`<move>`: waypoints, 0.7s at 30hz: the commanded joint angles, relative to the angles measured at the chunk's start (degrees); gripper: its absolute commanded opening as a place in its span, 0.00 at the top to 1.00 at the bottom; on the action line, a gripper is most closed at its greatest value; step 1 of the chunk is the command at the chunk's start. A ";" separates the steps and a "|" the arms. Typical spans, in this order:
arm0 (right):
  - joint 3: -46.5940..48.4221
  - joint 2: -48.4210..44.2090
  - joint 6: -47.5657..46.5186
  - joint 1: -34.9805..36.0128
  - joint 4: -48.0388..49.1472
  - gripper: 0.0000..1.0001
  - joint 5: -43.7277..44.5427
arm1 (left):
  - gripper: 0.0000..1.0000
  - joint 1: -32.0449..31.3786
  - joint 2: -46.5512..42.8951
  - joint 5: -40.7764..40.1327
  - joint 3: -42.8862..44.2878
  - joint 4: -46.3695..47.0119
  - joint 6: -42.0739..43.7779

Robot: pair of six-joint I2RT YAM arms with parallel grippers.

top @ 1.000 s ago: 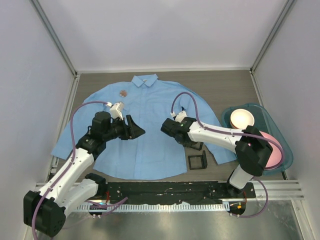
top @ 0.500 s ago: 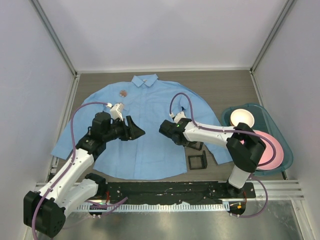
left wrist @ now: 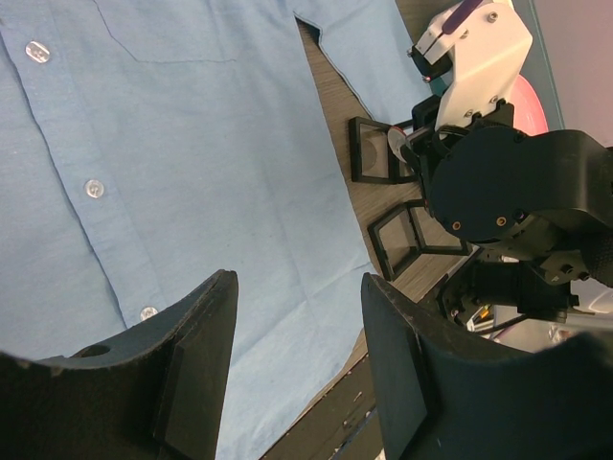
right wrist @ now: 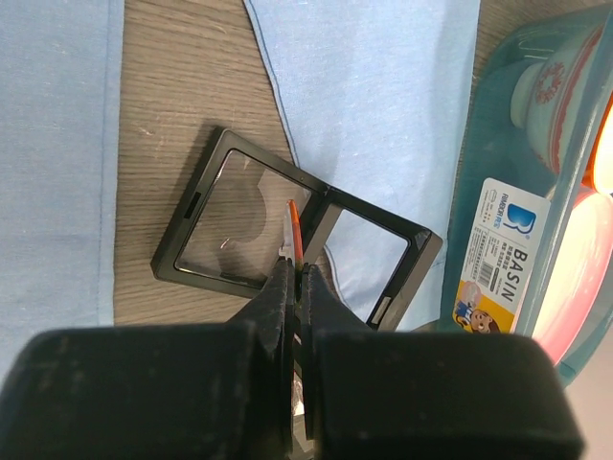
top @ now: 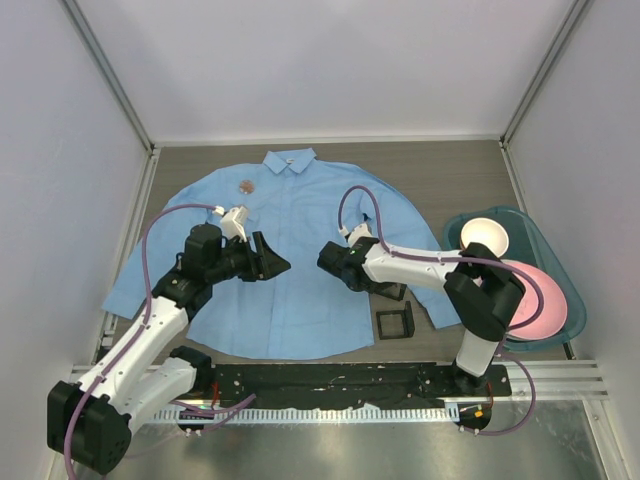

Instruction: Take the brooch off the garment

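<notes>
The light blue shirt (top: 300,250) lies flat on the table, collar at the far side. A small round brownish brooch (top: 245,185) sits on its chest near the collar. My left gripper (top: 272,262) is open and empty above the shirt's front (left wrist: 192,172), jaws wide apart (left wrist: 297,287). My right gripper (top: 335,262) is shut on a thin flat piece with an orange edge (right wrist: 293,225), seen edge-on, held above an open black frame case (right wrist: 239,230). In the right wrist view its jaws (right wrist: 297,273) are pressed together on it.
Two black frame cases (top: 393,322) lie at the shirt's right hem and also show in the left wrist view (left wrist: 383,153). A teal basin (top: 540,250) at the right holds a white bowl (top: 485,236) and a pink plate (top: 548,305).
My right gripper has shifted slightly left over the shirt's right side and its forearm has swung. The left arm has not moved.
</notes>
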 commanded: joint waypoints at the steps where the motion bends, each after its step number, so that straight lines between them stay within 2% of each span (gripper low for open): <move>1: 0.25 0.32 1.24 -0.36 -0.70 0.99 3.45 | 0.43 0.18 0.19 1.11 -0.13 2.71 1.12; 21: -0.02 3.31 0.54 -0.71 -0.35 0.99 5.47 | 0.43 0.18 1.34 1.47 0.22 3.24 1.21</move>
